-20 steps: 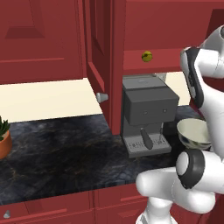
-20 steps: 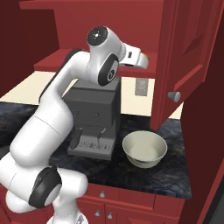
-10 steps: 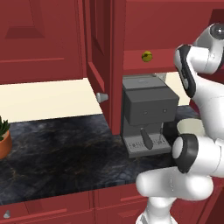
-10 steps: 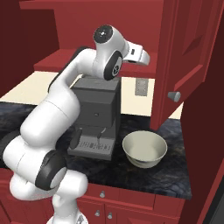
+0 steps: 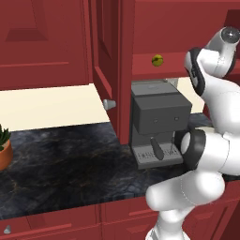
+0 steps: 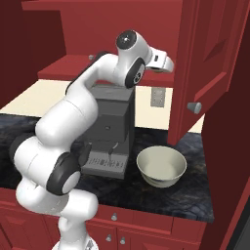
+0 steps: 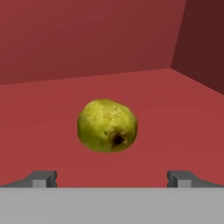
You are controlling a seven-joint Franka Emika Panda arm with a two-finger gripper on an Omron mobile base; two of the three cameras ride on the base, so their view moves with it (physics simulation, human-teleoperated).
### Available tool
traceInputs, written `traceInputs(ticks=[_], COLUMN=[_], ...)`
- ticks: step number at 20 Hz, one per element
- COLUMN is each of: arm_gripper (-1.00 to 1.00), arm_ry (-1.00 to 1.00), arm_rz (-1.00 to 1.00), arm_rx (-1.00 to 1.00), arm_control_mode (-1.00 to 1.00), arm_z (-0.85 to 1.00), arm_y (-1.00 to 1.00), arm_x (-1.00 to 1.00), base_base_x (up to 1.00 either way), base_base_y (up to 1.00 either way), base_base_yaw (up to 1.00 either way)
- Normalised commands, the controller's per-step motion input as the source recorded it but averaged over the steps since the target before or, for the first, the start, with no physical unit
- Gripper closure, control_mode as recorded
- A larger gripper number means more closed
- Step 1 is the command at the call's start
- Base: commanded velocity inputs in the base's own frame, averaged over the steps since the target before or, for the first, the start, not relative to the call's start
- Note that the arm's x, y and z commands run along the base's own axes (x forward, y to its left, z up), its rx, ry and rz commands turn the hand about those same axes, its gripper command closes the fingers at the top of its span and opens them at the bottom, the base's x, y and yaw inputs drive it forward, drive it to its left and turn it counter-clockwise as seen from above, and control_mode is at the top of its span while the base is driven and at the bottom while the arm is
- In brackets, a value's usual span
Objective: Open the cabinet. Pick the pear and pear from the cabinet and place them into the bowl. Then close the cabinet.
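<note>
**Line up on the pear before you close**

The dark red wooden wall cabinet (image 5: pixel 140 56) fills the upper part of the left base view, its doors swung open, one edge-on at centre with a round silver knob (image 5: pixel 108 104). Below it stands the dark grey coffee machine (image 5: pixel 157 122) on the black marbled counter (image 5: pixel 61 159). The round cream-white bowl (image 6: pixel 161 166) waits at lower centre-right of the right base view, beside the machine.

The small yellow-green speckled pear (image 7: pixel 107 125) sits in the middle of the hand view, on the red shelf floor (image 7: pixel 175 113). The two-finger gripper (image 7: pixel 112 178) is spread wide and empty, its tips at the bottom corners, well short of the fruit.

I judge you should advance straight ahead, keeping the pear centred between the tips, and close only once they flank its widest part, since a round fruit may roll if nudged.
</note>
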Motion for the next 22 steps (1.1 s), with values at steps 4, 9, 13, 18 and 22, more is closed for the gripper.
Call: traceInputs(ticks=[4, 9, 13, 18, 22], arm_gripper=[-1.0, -1.0, -1.0, -1.0, -1.0], arm_ry=[0.0, 0.04, 0.05, 0.04, 0.0], arm_rz=[0.0, 0.0, 0.0, 0.0, 0.0], arm_rx=[0.0, 0.0, 0.0, 0.0, 0.0], arm_control_mode=[-1.0, -1.0, -1.0, -1.0, -1.0], arm_z=[-0.06, 0.0, 0.0, 0.0, -0.08], arm_y=[-0.06, -0.02, -0.11, -0.07, -0.08], arm_x=[0.39, 0.35, 0.31, 0.18, 0.11], base_base_x=[0.0, 0.0, 0.0, 0.0, 0.0], base_base_y=[0.0, 0.0, 0.0, 0.0, 0.0], base_base_yaw=[0.0, 0.0, 0.0, 0.0, 0.0])
